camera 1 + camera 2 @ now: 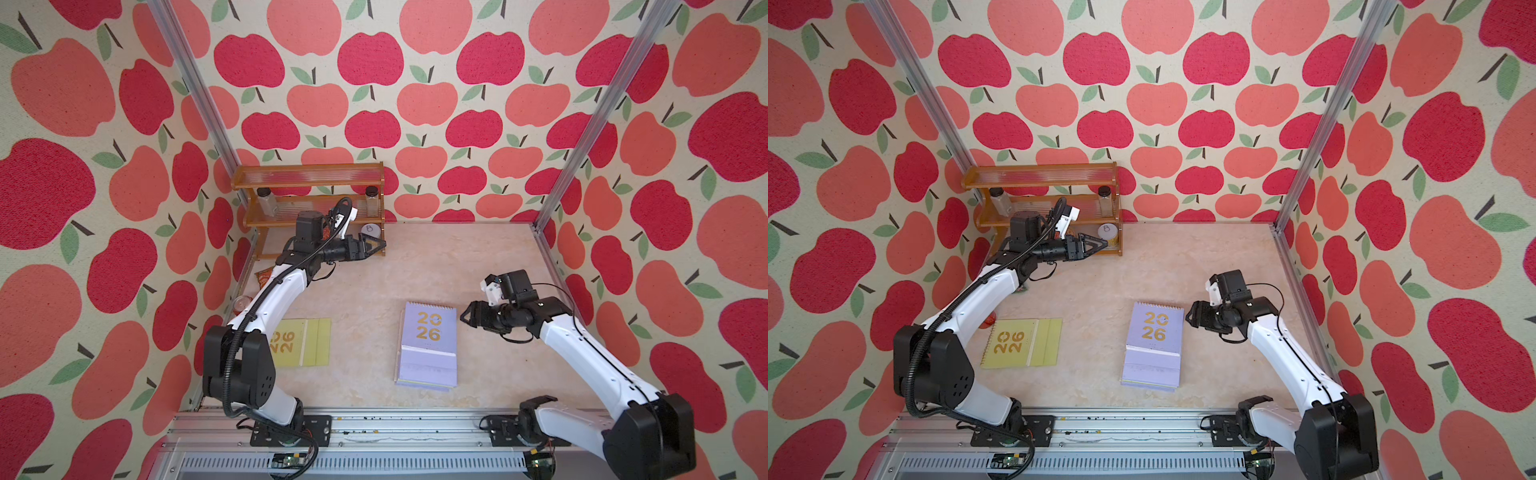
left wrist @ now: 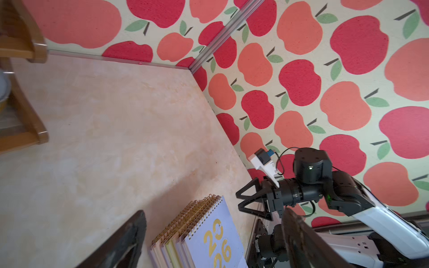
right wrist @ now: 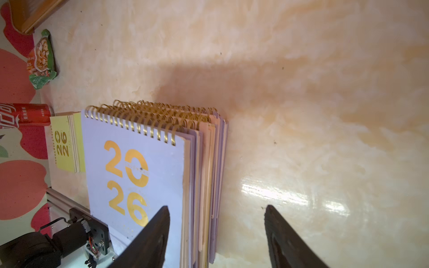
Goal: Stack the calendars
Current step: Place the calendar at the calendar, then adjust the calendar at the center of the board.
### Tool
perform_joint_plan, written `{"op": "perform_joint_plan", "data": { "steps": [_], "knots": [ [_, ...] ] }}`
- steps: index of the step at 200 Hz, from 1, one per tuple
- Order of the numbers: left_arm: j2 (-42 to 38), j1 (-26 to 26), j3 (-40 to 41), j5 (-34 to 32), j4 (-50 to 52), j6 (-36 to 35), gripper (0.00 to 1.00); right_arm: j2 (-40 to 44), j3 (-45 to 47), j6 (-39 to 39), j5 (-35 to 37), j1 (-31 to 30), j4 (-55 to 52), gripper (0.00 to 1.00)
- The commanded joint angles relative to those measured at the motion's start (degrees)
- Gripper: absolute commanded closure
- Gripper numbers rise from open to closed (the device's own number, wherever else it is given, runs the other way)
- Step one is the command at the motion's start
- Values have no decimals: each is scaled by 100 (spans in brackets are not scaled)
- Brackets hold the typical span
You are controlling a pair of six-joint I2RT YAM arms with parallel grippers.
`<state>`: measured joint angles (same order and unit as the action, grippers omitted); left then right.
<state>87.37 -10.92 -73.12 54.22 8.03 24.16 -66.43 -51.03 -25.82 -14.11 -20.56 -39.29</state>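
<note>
Calendars [image 1: 428, 345] lie piled on the counter [image 1: 415, 270], lilac cover uppermost; one yellow-green calendar [image 1: 303, 343] lies well apart from that pile. My right fingers [image 3: 153, 239] hang spread and empty just beside the pile, probably to avoid nudging it; my left fingers [image 2: 125, 241], spread too, are in motion well away.

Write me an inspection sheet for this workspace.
Surface: beige marbled tabletop, glossy, no spills seen.
Job's things: stack of spiral-bound calendars, a lilac one with gold 2026 on top; yellow-green spiral-bound calendar lying apart, unstacked.
Clutter: crinkled green-orange snack packet, red drink can, brown wooden rack holding jars.
Tools: left tool open, empty, by the rack; right tool open, empty, beside the stack.
Cables: black ribbed conduit along the left arm; thin black wire at the right wrist.
Surroundings: apple-print walls, aluminium frame posts.
</note>
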Motion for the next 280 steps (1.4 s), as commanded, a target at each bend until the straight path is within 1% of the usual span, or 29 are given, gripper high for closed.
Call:
{"op": "perform_joint_plan", "data": {
  "steps": [1, 18, 34, 56, 64, 76, 96, 111, 124, 138, 157, 170, 180, 197, 216, 226, 238, 259, 280],
  "knots": [
    [-564, 168, -155, -1130, 1384, -265, 6, -278, -744, 723, 403, 17, -88, 33],
    [-969, 321, -27, -2031, 2123, 4, 5, -681, -1273, 921, 144, -46, 131, 33],
    [-1504, 423, 235, -3100, 2793, 344, 0, -1256, -1795, 1024, -383, -197, 396, 32],
    [-2382, 460, 781, -4590, 3534, 1207, 1, -2280, -2762, 1237, -839, -731, 486, 32],
    [-2791, 459, 1034, -4965, 3720, 1570, 1, -2691, -3161, 1351, -946, -988, 475, 32],
    [-3343, 459, 1420, -5384, 3996, 2100, 1, -3302, -3742, 1490, -1135, -1340, 488, 33],
    [-4199, 464, 2022, -5843, 4398, 2842, 1, -4294, -4672, 1655, -1559, -1848, 549, 32],
    [-4745, 460, 2289, -6109, 4763, 3259, 1, -4983, -5364, 1720, -1874, -2163, 554, 32],
    [-5065, 468, 2368, -6325, 5144, 3559, 1, -5544, -5961, 1739, -2082, -2405, 521, 33],
    [-5171, 474, 2377, -6521, 5567, 3852, 0, -6079, -6566, 1732, -2244, -2617, 472, 33],
    [-4901, 474, 2327, -6634, 6127, 4162, 1, -6751, -7351, 1684, -2435, -2866, 365, 33],
    [-4704, 493, 2444, -6560, 6207, 4381, 1, -7153, -7777, 1597, -2553, -3005, 336, 33],
    [-4659, 528, 2663, -6403, 5984, 4411, 1, -7396, -8010, 1533, -2620, -3103, 365, 33],
    [-4808, 625, 3210, -6136, 5485, 4598, 1, -7697, -8199, 1397, -2731, -3254, 547, 33],
    [-5068, 908, 3816, -5731, 5036, 4784, 1, -7920, -8290, 1264, -2814, -3388, 793, 33],
    [-5231, 1040, 4063, -5628, 4866, 4829, 1, -7999, -8292, 1216, -2825, -3436, 907, 33],
    [-5389, 1192, 4272, -5562, 4783, 4878, 0, -8087, -8296, 1136, -2854, -3479, 1045, 33],
    [-5557, 1455, 4507, -5390, 4565, 4769, 1, -8231, -8288, 1057, -2921, -3523, 1217, 33],
    [-5700, 1620, 4737, -5326, 4329, 4749, 1, -8345, -8304, 1036, -2961, -3534, 1367, 33]
  ]
}}
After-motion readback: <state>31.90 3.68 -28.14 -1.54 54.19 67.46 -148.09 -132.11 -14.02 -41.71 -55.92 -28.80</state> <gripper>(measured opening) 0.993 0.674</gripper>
